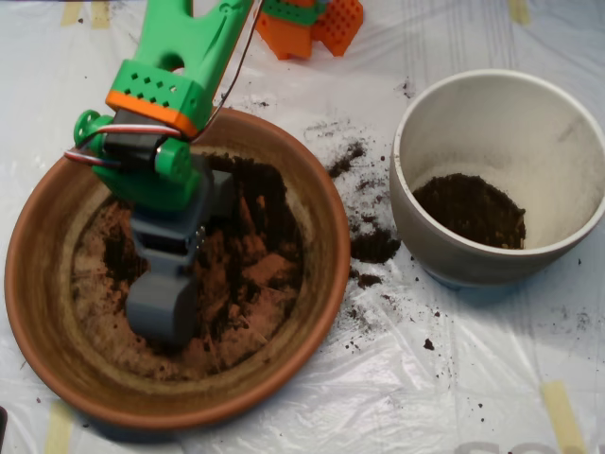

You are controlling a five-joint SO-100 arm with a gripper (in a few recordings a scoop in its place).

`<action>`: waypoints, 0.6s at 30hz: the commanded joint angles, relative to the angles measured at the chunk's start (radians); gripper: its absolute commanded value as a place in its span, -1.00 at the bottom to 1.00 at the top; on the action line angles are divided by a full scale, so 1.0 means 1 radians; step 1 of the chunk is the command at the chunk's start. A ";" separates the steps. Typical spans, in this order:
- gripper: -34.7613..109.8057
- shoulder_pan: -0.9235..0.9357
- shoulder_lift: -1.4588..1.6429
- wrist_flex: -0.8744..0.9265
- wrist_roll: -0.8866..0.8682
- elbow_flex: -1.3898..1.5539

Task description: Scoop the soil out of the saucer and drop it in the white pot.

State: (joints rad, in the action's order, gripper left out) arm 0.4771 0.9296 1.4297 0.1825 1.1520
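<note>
Hand of the green arm digs down into soil in the saucer, lower left; it is fully open; white pot waits right.

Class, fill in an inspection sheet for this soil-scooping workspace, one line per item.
Surface: clear plastic sheet with tape strips.
Job's things: round terracotta saucer holding patchy dark soil; off-white ceramic pot to its right, soil pile inside.
Clutter: spilled soil crumbs between the two.
Gripper: grey gripper down inside the saucer.
Cables: red-white wires at the green arm joint.
Surroundings: orange plastic parts at top edge.
</note>
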 commanded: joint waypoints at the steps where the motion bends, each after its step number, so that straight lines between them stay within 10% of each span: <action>1: 0.15 0.009 0.005 0.057 0.000 -0.064; 18: 0.10 -0.086 0.199 -0.034 0.058 0.290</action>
State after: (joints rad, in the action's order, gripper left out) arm 0.4234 1.0661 1.3760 0.2163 1.3652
